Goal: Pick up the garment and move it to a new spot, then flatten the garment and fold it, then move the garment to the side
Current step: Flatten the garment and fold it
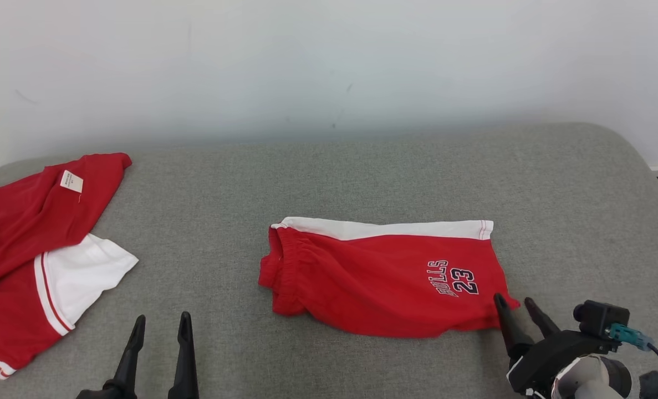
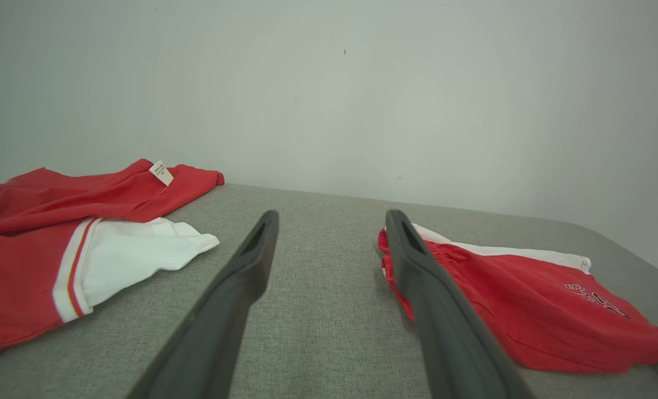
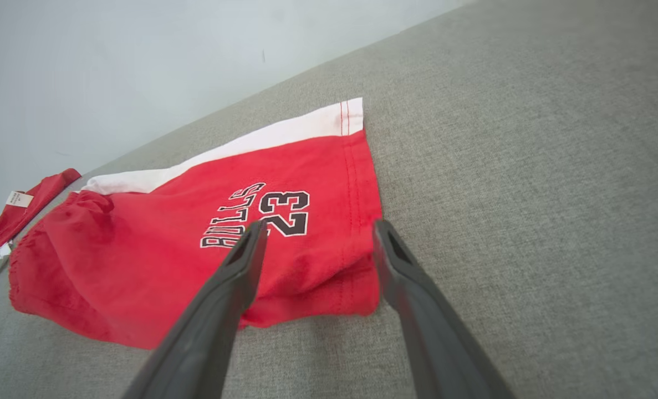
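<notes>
Though spread wide and empty, the right fingers (image 3: 231, 285) bracket a corner of the shorts (image 1: 378, 277).

1. Folded shorts (image 1: 384, 277) lie on padded surface (image 1: 329, 177), approx centre, slightly to R; waistband (image 1: 287, 266) end to L.
2. Shirt (image 1: 29, 244) lies on same surface at far L, well apart from shorts; its sleeve (image 1: 87, 271) points twd shorts, label (image 1: 71, 181) on its rear part.
3. Wall (image 1: 329, 66) stands behind surface.
4. L gripper (image 1: 162, 316) at front, betw. shirt & shorts, touching neither.
5. R gripper (image 1: 513, 299) at front R, fingertips either side of shorts' near R corner.
</notes>
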### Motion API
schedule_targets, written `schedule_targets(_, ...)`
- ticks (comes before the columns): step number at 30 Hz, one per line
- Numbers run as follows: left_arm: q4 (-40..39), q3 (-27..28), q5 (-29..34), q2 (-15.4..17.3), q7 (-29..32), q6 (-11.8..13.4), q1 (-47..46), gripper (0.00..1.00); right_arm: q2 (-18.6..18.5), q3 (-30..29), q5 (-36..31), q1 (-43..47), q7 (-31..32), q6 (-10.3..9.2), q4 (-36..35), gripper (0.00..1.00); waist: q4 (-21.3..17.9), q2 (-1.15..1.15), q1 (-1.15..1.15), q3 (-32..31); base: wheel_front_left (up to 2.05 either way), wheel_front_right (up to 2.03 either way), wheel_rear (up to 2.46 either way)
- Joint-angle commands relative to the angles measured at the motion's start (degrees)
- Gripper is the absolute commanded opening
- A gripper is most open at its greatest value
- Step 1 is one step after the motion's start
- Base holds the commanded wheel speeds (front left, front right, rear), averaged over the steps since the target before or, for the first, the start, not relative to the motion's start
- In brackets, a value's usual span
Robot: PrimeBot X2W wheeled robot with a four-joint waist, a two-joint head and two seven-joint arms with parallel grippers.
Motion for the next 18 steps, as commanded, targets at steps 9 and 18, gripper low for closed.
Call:
schedule_targets(9,-0.38,1.28,1.97,0.04,-0.23,-0.27,1.40,1.00,2.36,-7.79,-9.08,3.42,-3.56,-0.06,-6.07,1.00,-1.58,0.00,0.00,-0.42,0.00,0.00,0.00)
schedule_targets(18,-0.63,2.77,2.74,0.02,-0.23,0.04,2.07,1.00,5.80,-16.48,-21.12,9.26,-5.19,-0.06,-15.67,1.00,-2.50,0.00,0.00,-0.63,0.00,0.00,0.00)
